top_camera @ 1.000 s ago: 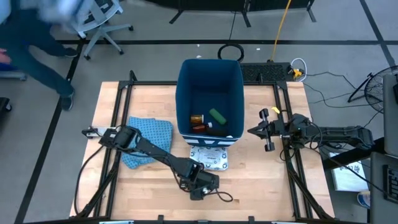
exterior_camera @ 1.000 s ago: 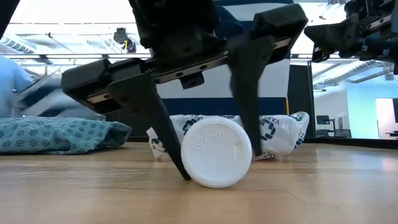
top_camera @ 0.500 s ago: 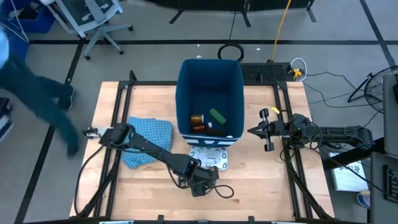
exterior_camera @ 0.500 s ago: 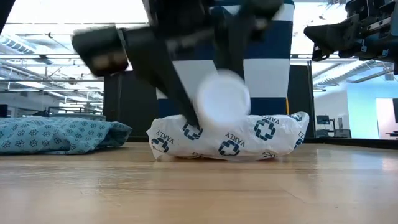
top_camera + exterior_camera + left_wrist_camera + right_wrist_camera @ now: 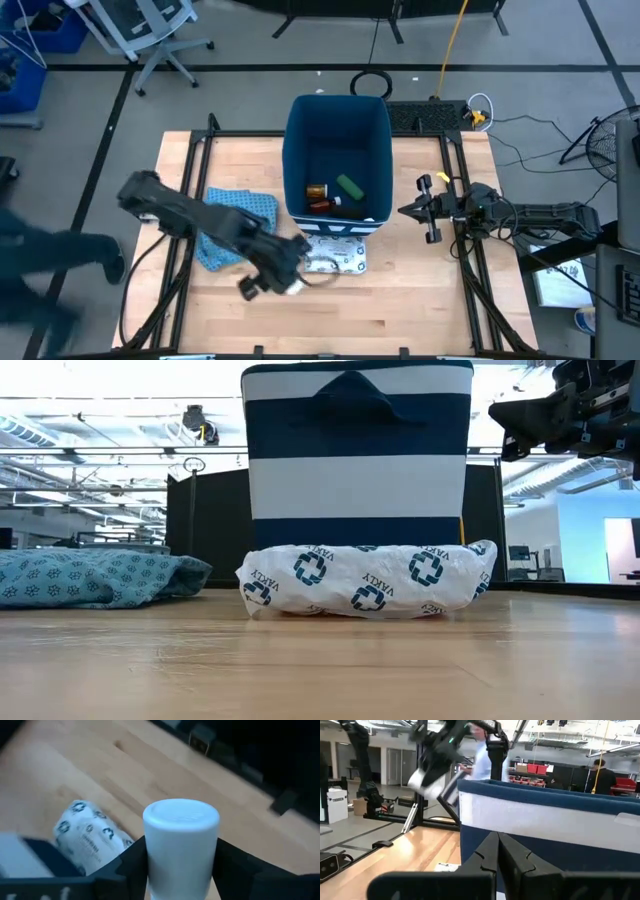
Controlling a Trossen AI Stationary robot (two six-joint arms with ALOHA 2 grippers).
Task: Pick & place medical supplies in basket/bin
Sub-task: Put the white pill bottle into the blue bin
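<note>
In the high view my left gripper (image 5: 283,279) hangs above the table's near middle, just left of the white black-patterned packet (image 5: 336,258), and is shut on a white round container (image 5: 181,845). That packet lies flat against the foot of the dark-blue bin (image 5: 337,150), as the low view shows (image 5: 365,582). An orange bottle (image 5: 316,191), a green bar (image 5: 349,186) and a red bottle (image 5: 331,204) lie on the bin's floor. My right gripper (image 5: 408,211) waits, shut, right of the bin and above the table. My left gripper pinches the white container by its side wall (image 5: 155,870), below the flat white end (image 5: 181,814), with one dark finger (image 5: 131,862) on each side. The fingers lie across the container. It is lifted clear of the table.
A blue patterned cloth (image 5: 232,222) lies crumpled on the table's left half, under my left arm. Black frame rails run along the table's left and right sides. Bare wood lies along the near edge (image 5: 400,320). A person moves past the table's left side.
My left gripper has risen from the table near its near edge, carrying the white container up out of the low view and toward the left. The container, which rested on the wood, is lifted clear. A person has walked by on the left.
</note>
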